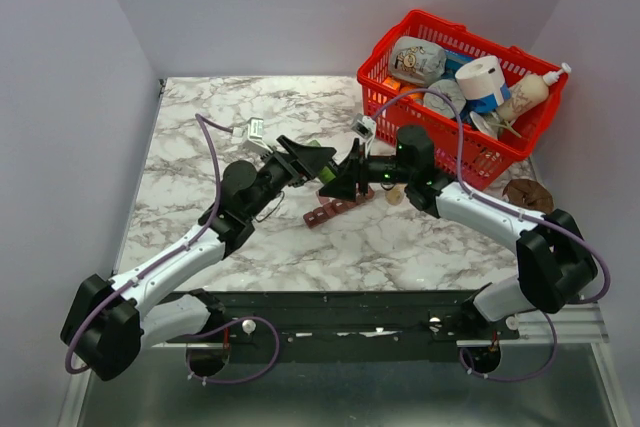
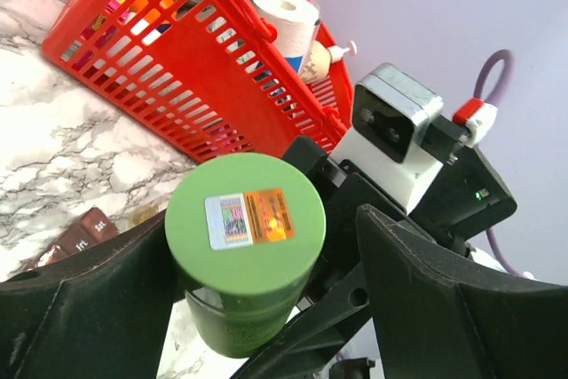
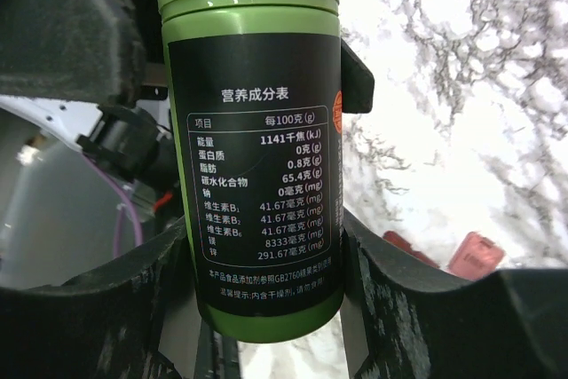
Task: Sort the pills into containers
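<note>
the two arms meet above the middle of the marbled bench [image 1: 200, 147], with a green bottle [image 3: 253, 130] tilted between them. the right claw [image 1: 345, 175] is clamped on the bottle low down: in its wrist view both dark fingers [image 3: 133, 308] press against the sides of the black label with its white print. the left claw [image 1: 312, 159] stands around the bottle's flat green cap [image 2: 246, 219], which has a small sticker on top. its jaws are apart and wider than the cap, with a clear gap on one side. the other finger [image 2: 98, 299] looks to sit just against the cap's edge, though that is hard to tell from this angle. the pill organiser strip [image 1: 335, 209], reddish-brown, lies flat on the bench just below the two claws, angled across the middle. one end of it shows under the left claw in that wrist view. the red basket [image 1: 460, 147] sits at the far right corner, a toilet roll [image 1: 482, 77] among the things inside.
</note>
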You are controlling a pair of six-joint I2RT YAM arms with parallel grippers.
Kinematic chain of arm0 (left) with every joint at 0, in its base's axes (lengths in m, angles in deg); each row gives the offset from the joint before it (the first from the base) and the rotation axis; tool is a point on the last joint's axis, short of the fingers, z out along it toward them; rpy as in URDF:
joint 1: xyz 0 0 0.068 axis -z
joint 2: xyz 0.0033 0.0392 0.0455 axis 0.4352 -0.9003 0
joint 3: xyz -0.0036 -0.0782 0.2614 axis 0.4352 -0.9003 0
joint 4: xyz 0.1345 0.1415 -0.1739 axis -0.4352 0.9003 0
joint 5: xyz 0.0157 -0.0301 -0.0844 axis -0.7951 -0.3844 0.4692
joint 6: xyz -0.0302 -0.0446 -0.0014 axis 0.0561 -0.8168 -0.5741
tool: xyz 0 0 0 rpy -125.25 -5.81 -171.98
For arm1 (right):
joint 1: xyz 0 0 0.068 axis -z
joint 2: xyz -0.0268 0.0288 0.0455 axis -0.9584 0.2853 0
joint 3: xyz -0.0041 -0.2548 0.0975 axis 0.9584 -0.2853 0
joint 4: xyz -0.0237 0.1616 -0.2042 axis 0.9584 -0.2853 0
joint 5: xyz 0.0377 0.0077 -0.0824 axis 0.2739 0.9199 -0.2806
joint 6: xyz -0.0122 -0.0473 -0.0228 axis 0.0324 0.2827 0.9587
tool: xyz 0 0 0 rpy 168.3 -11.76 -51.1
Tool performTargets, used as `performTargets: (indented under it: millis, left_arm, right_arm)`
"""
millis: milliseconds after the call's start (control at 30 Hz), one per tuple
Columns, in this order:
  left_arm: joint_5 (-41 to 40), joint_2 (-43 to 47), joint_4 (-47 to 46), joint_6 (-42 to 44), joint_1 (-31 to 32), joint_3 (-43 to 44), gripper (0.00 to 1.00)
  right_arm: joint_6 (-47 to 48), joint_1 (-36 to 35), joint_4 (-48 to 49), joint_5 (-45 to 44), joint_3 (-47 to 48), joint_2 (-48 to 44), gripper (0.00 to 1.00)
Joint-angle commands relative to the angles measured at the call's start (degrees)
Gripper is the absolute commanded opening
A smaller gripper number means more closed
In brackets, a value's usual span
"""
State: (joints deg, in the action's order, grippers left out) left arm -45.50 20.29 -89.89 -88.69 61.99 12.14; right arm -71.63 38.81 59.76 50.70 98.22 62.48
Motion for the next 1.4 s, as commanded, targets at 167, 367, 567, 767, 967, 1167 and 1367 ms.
performTargets:
  millis: [167,367,567,767,967,1167,1367]
  left_arm:
    - [-9.83,-0.88,-6.17,3.53,5.82,-0.13,0.81]
    - [-11.67,-3.35,-4.85,2.31,7.41,0.67,0.73]
    - [-12.73,-3.0,-2.47,2.48,7.59,0.84,0.52]
    - [-11.15,-1.15,-1.25,6.86,7.41,0.58,0.13]
    - [-2.38,3.15,8.83,19.77,4.08,2.77,0.08]
    - [14.03,6.32,17.54,34.35,-1.11,4.27,0.07]
    - [27.42,6.76,25.37,46.67,-4.72,5.67,0.06]
  right_arm:
    - [-17.57,-0.28,9.75,-8.56,-2.52,-1.1,0.07]
    - [-20.21,-0.28,11.24,-11.03,-3.67,-1.54,0.07]
    - [-18.46,-0.28,10.63,-11.65,-3.67,-1.28,0.07]
    - [-10.39,-0.28,6.86,-6.31,-0.26,-0.58,0.35]
    - [24.4,-0.28,-16.15,5.85,6.88,-2.24,0.94]
    - [48.94,-0.11,-35.06,7.34,9.16,-5.67,1.0]
    - [56.0,0.51,-45.27,14.27,13.2,-5.85,1.0]
